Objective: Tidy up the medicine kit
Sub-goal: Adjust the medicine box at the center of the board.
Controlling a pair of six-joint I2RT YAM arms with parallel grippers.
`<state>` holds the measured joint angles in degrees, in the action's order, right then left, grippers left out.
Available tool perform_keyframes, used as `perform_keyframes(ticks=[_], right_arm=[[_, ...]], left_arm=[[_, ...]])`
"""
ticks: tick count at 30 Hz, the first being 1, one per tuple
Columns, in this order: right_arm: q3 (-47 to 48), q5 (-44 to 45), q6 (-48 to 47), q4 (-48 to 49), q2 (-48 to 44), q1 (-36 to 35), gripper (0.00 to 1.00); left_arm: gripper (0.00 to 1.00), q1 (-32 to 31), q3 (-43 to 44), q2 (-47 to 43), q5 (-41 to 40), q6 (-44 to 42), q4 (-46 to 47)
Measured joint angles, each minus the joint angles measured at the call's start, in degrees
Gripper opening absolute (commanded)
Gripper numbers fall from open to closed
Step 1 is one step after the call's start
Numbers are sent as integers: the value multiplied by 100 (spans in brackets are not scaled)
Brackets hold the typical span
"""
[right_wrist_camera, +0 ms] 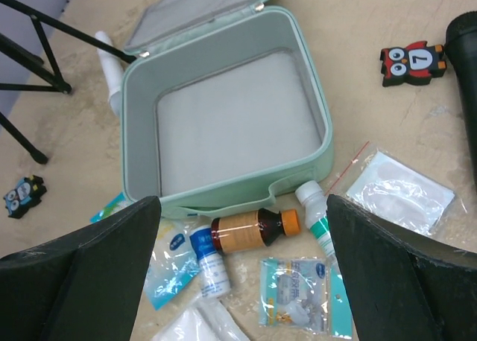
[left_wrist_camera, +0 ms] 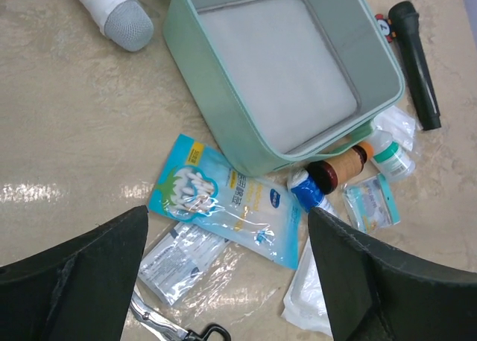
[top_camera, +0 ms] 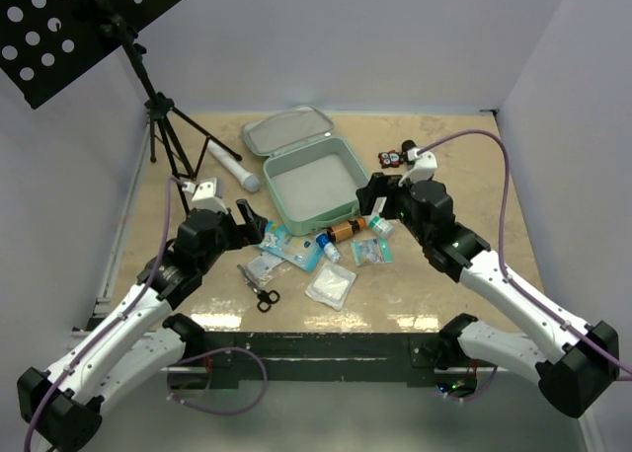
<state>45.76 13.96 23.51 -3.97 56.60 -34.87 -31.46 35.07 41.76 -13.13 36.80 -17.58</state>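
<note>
The medicine kit [top_camera: 348, 156] lies open at the table's middle, mint-green, its lid [top_camera: 286, 131] flipped back and its tray bare inside [right_wrist_camera: 223, 125]. Along its near side lie a cotton-swab packet [left_wrist_camera: 223, 199], a brown bottle with an orange cap [right_wrist_camera: 253, 229], a blue-and-white tube [right_wrist_camera: 209, 263], a white bottle with a green label [right_wrist_camera: 317, 214] and a small packet [right_wrist_camera: 294, 292]. My left gripper [top_camera: 249, 223] hovers open above the swab packet and a clear packet [left_wrist_camera: 179, 259]. My right gripper [top_camera: 380, 197] hovers open over the bottles. Neither holds anything.
Scissors [top_camera: 260, 289] and a white gauze pack [top_camera: 331, 286] lie nearer the front edge. A clear zip bag [right_wrist_camera: 399, 192] sits right of the bottles. A white-and-grey cylinder [top_camera: 235, 166], a tripod stand [top_camera: 158, 107], a black-and-red owl gadget [right_wrist_camera: 414, 62] and a black rod [left_wrist_camera: 417, 62] flank the kit.
</note>
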Motion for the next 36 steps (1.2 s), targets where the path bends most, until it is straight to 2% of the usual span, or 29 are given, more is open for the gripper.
perform_keyframes(ticks=[15,18,25,34,36], right_arm=[[11,354,44,-411,1161,-144,92],[11,466,94,-490,1333,-146,92],[20,713,243,-595,1742,-33,82],[31,682,282,-586,2015,280,80],[31,616,332,-581,2017,328,82]], left_arm=[[88,0,-826,-208,120,476,212],[88,0,-833,-221,122,560,225],[88,0,-833,-227,116,566,225],[88,0,-780,-7,118,588,398],[91,0,-675,221,120,592,494]])
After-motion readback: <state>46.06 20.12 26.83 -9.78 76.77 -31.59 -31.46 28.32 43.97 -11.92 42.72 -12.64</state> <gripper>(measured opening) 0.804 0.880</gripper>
